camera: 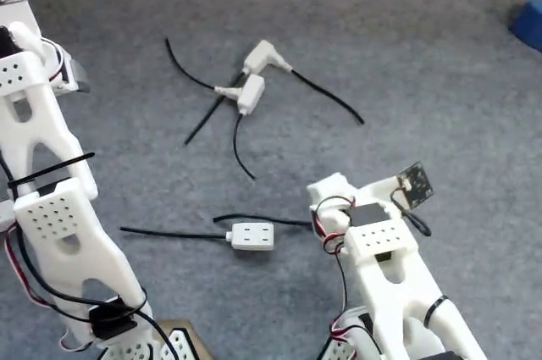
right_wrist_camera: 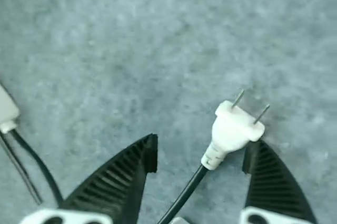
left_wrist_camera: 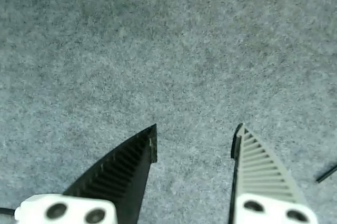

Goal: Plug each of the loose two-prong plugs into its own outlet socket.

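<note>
- Grey carpet [camera: 440,80] covers the table, so the plugs and cords lie flat and loose on it.
- At the near right, the right gripper [right_wrist_camera: 202,142] has its jaws spread to either side of a white two-prong plug [right_wrist_camera: 234,126]. The plug lies on the carpet close against one finger, with nothing clamped on it. This looks like the set-up for a grip across the plug's body.
- The plug's prongs point away from the wrist, and its black cord [right_wrist_camera: 184,192] trails back beneath it.
- Just left of that gripper lies a white outlet socket [camera: 252,235], probably where this plug goes.
- The left gripper [left_wrist_camera: 197,127] hangs over bare carpet on the left with its jaws released and empty, seemingly parked out of the way.
- Far and centre, two white cord ends [camera: 251,93] lie touching. I cannot tell whether they are joined.
</note>
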Action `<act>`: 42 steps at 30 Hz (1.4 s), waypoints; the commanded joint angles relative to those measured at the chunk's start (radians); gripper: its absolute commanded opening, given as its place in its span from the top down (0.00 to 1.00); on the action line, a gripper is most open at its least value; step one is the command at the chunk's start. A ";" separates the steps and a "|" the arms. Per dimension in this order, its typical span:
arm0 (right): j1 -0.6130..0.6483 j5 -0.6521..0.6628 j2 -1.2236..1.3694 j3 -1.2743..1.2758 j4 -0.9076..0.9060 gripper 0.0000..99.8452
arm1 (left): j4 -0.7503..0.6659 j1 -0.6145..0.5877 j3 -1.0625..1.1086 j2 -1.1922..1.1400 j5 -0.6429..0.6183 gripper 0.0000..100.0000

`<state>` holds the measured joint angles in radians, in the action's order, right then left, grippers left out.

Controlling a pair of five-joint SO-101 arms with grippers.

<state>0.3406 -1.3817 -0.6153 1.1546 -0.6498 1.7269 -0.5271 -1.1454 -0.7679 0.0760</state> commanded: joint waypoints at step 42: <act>-0.035 0.359 -0.027 0.124 0.111 0.97 | -0.002 -0.024 -0.038 0.035 -0.008 0.77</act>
<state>0.2854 -1.2620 -0.6183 1.2804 -0.5547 1.7269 -0.5424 -1.1454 -0.7679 0.0760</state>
